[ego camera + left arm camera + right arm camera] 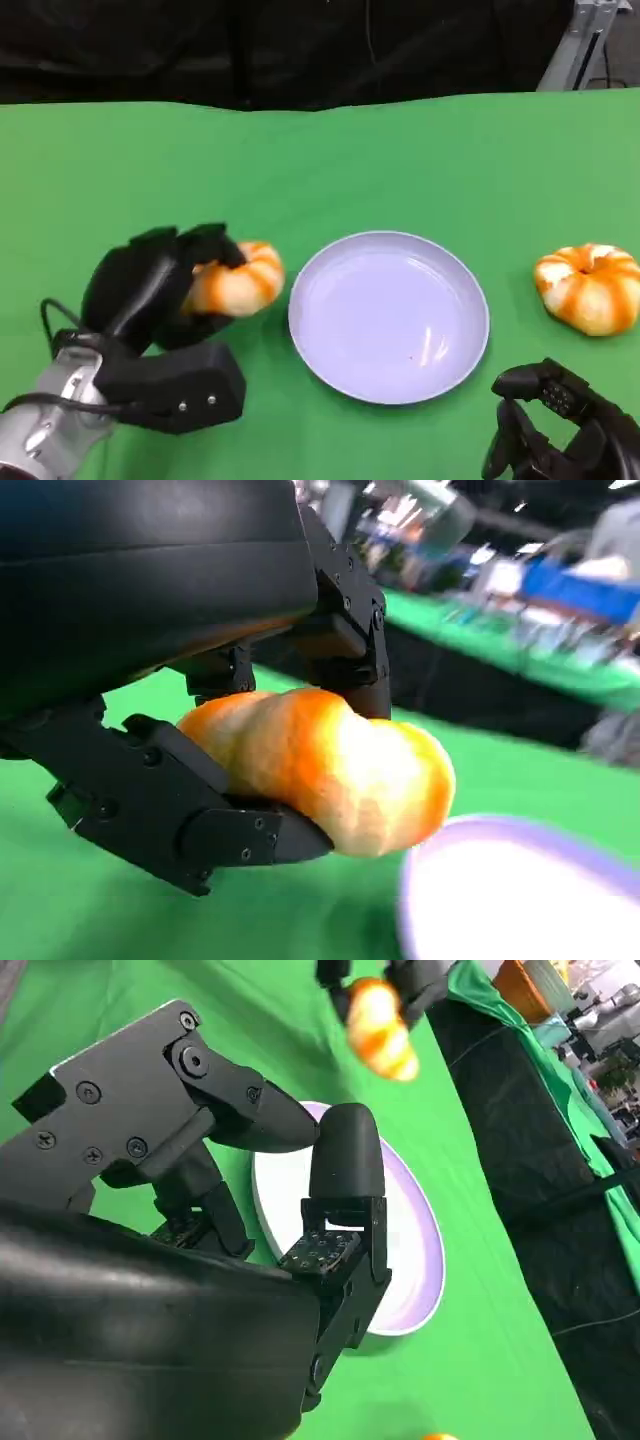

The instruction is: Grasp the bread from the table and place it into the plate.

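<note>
Bread (238,280) held by left hand (160,285), apparently lifted.

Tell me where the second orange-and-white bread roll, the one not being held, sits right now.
In the head view the loose orange-and-white bread roll lies on the green table, right of the round lavender plate and apart from it, beyond the right robot hand.

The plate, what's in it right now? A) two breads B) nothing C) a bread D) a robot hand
B: the plate is bare, since one bread is gripped in the left hand beside the plate, and the other bread lies on the table on the plate's far side.
</note>
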Motion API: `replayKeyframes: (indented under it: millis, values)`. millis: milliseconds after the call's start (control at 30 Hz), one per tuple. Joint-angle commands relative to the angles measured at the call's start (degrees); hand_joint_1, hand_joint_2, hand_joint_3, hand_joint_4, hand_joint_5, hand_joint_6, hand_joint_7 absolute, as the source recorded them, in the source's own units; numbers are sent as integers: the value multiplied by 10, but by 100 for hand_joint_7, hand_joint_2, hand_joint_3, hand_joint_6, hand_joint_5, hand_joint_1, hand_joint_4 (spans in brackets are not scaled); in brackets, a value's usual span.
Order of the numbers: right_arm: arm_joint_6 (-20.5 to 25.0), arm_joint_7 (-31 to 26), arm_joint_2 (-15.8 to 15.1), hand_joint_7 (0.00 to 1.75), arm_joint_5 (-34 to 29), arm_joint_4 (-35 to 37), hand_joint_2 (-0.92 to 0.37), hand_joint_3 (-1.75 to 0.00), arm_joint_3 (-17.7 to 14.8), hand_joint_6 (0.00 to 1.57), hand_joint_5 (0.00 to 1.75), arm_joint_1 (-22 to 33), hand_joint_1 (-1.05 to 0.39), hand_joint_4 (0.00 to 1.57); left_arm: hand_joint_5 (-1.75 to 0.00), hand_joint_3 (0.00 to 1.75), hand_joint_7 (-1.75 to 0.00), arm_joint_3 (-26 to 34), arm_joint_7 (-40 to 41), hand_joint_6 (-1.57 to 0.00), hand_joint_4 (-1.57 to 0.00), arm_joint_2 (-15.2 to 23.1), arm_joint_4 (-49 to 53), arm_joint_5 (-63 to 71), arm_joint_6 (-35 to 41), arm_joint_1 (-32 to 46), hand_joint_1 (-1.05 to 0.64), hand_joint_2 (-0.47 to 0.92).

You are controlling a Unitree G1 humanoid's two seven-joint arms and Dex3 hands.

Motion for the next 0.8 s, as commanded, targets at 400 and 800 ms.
replayKeyframes:
  millis: [400,800]
  values:
    - [1,-2,-2,143,5,-8,-51,-111,-3,81,175,2,-17,84,-175,93,-147,9,-65,-77,-73,-27,-159,0,-3,51,-6,64]
    - [-5,3,-4,143,5,-7,-51,-111,-3,81,175,3,-17,84,-168,80,-125,-42,-68,-83,-74,-84,-128,43,19,35,-8,65]
